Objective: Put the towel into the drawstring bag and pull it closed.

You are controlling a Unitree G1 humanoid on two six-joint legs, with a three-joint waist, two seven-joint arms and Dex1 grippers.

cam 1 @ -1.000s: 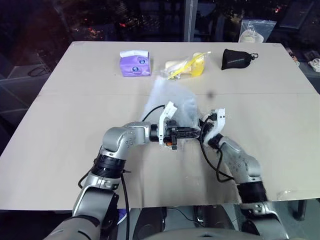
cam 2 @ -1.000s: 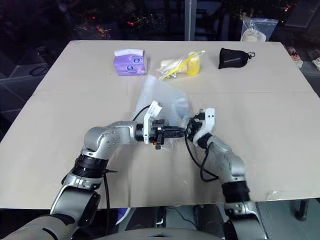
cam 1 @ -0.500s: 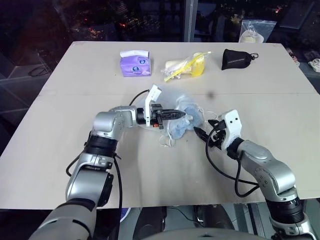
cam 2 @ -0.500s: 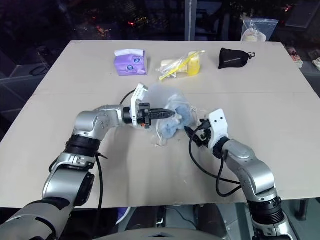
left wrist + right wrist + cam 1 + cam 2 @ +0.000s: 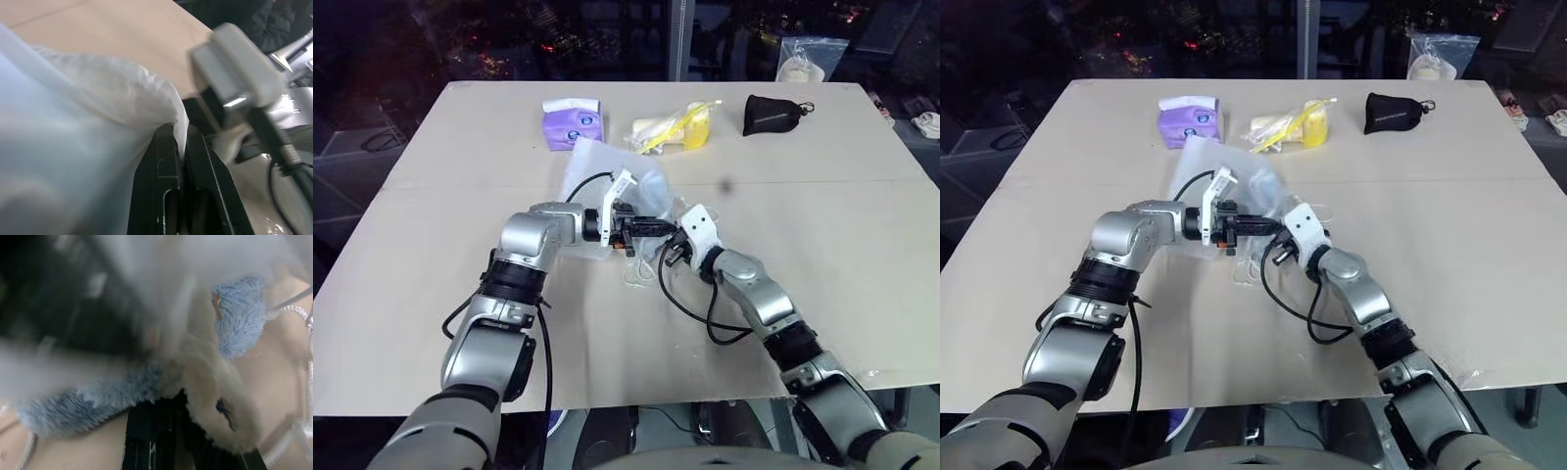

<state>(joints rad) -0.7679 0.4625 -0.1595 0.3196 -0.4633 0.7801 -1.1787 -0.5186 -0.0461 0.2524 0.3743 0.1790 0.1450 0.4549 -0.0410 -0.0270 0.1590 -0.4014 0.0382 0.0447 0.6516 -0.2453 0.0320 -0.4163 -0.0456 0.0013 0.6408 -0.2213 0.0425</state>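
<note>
The drawstring bag (image 5: 592, 166) is a translucent white pouch at the table's middle, raised on one side. My left gripper (image 5: 666, 227) points right and is shut on the bag's rim; the white fabric (image 5: 98, 112) is pinched between its fingers (image 5: 166, 161). The light blue towel (image 5: 239, 318) lies bunched at the bag's mouth. My right gripper (image 5: 666, 248) sits just right of the left one, shut, with the towel's pile over its fingertips (image 5: 156, 431). Thin white cords (image 5: 634, 274) trail on the table below both grippers.
Along the far side of the table (image 5: 822, 245) stand a purple tissue pack (image 5: 574, 123), a clear packet with yellow contents (image 5: 675, 129) and a black pouch (image 5: 775, 115). A clear plastic bag (image 5: 803, 61) lies beyond the far edge.
My right gripper, open and off to the right half a second ago, has swung left to the towel and shut. The bag has spread up and away from me.
</note>
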